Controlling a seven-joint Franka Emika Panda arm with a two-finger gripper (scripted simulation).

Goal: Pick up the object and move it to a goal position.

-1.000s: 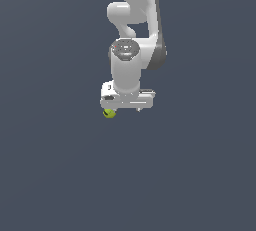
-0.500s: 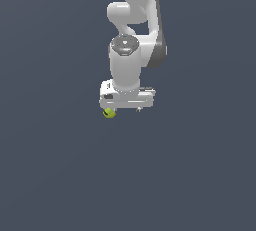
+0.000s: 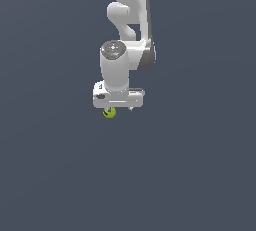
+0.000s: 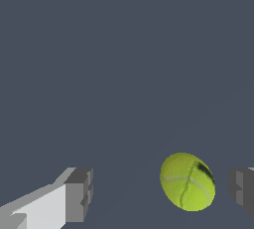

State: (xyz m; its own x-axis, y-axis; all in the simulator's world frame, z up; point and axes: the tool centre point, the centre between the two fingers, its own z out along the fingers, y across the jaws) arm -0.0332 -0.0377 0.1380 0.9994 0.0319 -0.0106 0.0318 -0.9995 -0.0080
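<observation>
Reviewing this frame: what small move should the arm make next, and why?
Probably shift the end effector sideways to centre the tennis ball, then lower and close. In the wrist view the fingers stand open, and the ball sits between them but much nearer one finger, with a wide gap on the other side. Neither finger touches it.

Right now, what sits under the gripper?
The tennis ball lies below the open gripper fingers, nearer one finger, on the plain grey floor. From the exterior view the gripper body covers the ball's upper part; contact cannot be judged.
</observation>
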